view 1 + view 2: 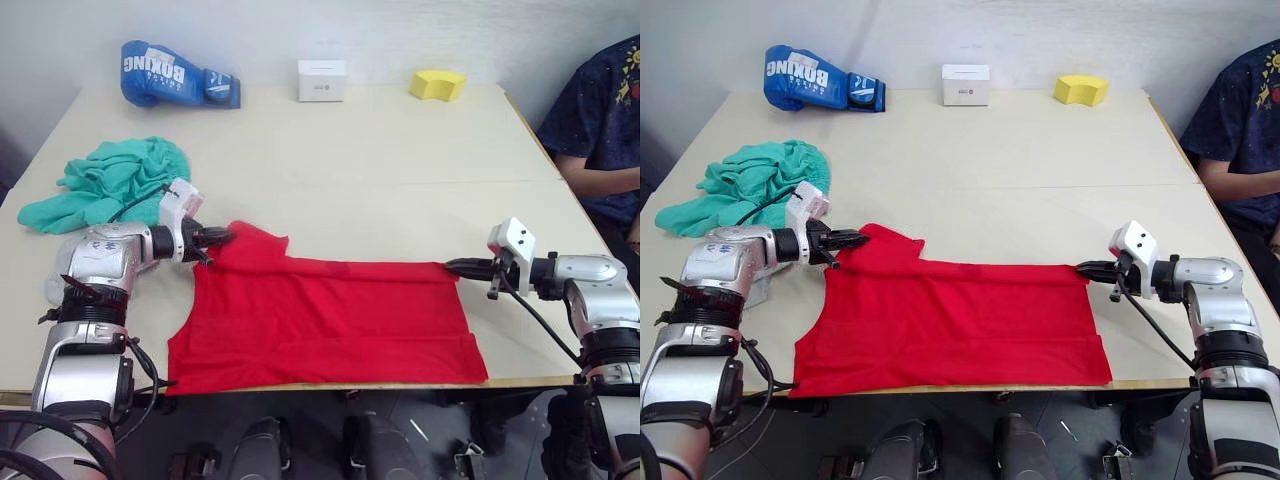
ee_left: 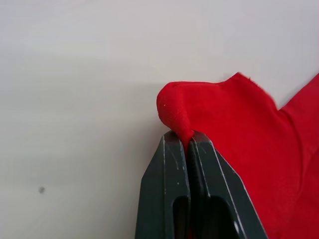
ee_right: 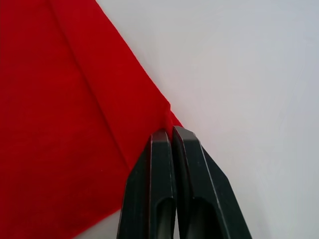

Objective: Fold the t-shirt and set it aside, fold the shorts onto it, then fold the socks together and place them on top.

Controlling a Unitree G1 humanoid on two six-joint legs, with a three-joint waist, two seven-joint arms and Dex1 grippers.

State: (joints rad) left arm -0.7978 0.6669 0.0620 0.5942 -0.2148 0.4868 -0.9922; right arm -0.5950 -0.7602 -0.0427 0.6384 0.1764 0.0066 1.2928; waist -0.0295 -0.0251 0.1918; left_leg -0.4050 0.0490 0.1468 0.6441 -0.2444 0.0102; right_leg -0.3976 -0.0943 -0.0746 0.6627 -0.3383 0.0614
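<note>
Two end effectors pinch the flat, folded red t-shirt point(image 1: 320, 320).

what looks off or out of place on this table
A blue boxing glove lies at the far edge, unrelated to laundry. The shorts are crumpled in a heap. The shirt lies flat, both pincers, left and right, pinching its far corners.

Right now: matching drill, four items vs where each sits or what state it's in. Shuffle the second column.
1. t-shirt
2. shorts
3. boxing glove
4. yellow sponge

A. far edge of the table, robot's right
B. bunched beside the left arm
C. far edge of the table, robot's left
D. spread flat, pinched at both ends by the left gripper and right gripper

Pairs: 1-D, 2-B, 3-C, 4-A
</note>
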